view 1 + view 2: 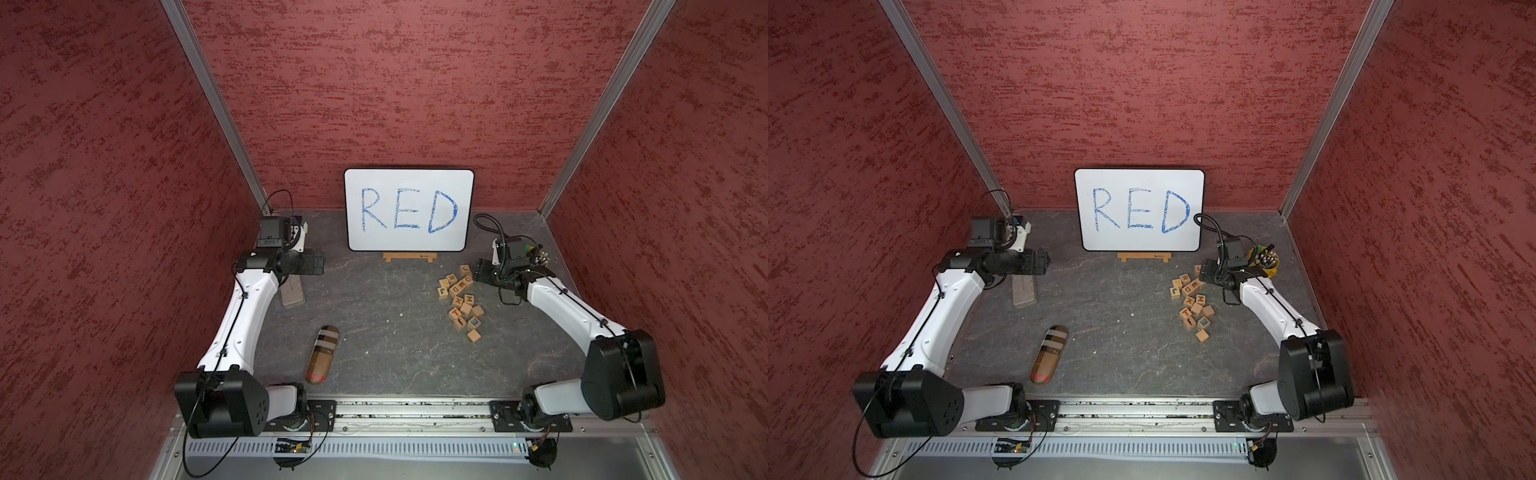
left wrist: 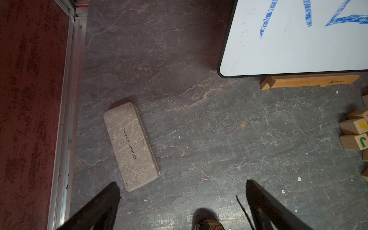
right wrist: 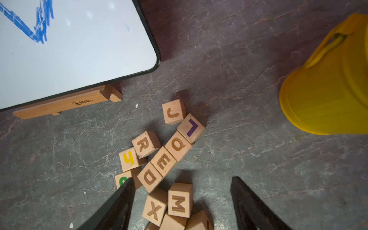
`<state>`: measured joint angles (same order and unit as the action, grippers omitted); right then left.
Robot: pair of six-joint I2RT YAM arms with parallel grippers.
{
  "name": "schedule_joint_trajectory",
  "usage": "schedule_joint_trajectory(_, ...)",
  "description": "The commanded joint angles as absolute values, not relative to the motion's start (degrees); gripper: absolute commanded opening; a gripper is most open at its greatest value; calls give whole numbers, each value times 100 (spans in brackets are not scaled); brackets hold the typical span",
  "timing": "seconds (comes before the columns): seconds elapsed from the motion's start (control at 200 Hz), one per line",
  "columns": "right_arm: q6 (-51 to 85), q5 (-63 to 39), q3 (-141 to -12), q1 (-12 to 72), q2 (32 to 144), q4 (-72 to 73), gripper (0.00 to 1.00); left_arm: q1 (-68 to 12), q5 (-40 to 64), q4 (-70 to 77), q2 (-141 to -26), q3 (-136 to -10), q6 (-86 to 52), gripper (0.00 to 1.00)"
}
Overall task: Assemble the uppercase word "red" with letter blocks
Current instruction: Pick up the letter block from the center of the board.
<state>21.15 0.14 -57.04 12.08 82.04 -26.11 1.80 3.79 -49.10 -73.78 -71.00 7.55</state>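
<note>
Right tool (image 3: 182,178) is hovering wide and empty over the letter blocks (image 1: 459,301) on the bench (image 1: 374,316); E block (image 3: 163,161) and D block (image 3: 149,176) are touching, so R block (image 3: 146,144) probably needs setting squarely beside E.

Whiteboard (image 1: 409,183), grey case (image 2: 131,146), striped pouch (image 1: 322,354), yellow bucket (image 3: 326,89).

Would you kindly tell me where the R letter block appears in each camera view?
Top view: R block, among the far blocks of the block cluster.
Top view: same spot.
Left wrist: partly in view at the right edge.
Right wrist: beside the E block.
Shared landmark: the whiteboard, seen in all four.
</note>
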Motion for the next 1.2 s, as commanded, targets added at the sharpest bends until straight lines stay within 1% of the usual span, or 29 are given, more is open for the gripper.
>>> schedule_joint_trajectory(0.0, 1976, -98, -5951, 1333, 8297, -2941, 76, 114, -178, -4740, -7225, -7041, 639, 100)
schedule_joint_trajectory(0.085, 1901, -154, -6043, 1410, 8556, -2979, 75, 114, -405, -4640, -7225, -6917, 837, 99)
schedule_joint_trajectory(0.14, 1869, -145, -6092, 1455, 8653, -2994, 73, 114, -470, -4565, -7244, -6878, 853, 100)
schedule_joint_trajectory(0.281, 1859, -215, -6164, 1554, 8892, -2984, 71, 114, -275, -4586, -7300, -7015, 659, 99)
schedule_joint_trajectory(0.386, 1821, -472, -6300, 1602, 9106, -3040, 59, 67, -104, -4697, -7362, -7180, 828, 99)
schedule_joint_trajectory(0.421, 1811, -533, -6326, 1624, 9160, -3056, 57, 19, -111, -4737, -7373, -7248, 920, 100)
schedule_joint_trajectory(0.536, 1876, -424, -6278, 1685, 9153, -3035, 58, -52, -175, -4826, -7331, -7428, 1059, 99)
schedule_joint_trajectory(0.927, 1758, -264, -6188, 1702, 8783, -3494, 59, -53, 236, -5148, -7154, -7719, 1169, 99)
schedule_joint_trajectory(1.192, 1705, -210, -6188, 1701, 8748, -3768, 60, -79, 28, -5155, -7355, -8116, 1228, 99)
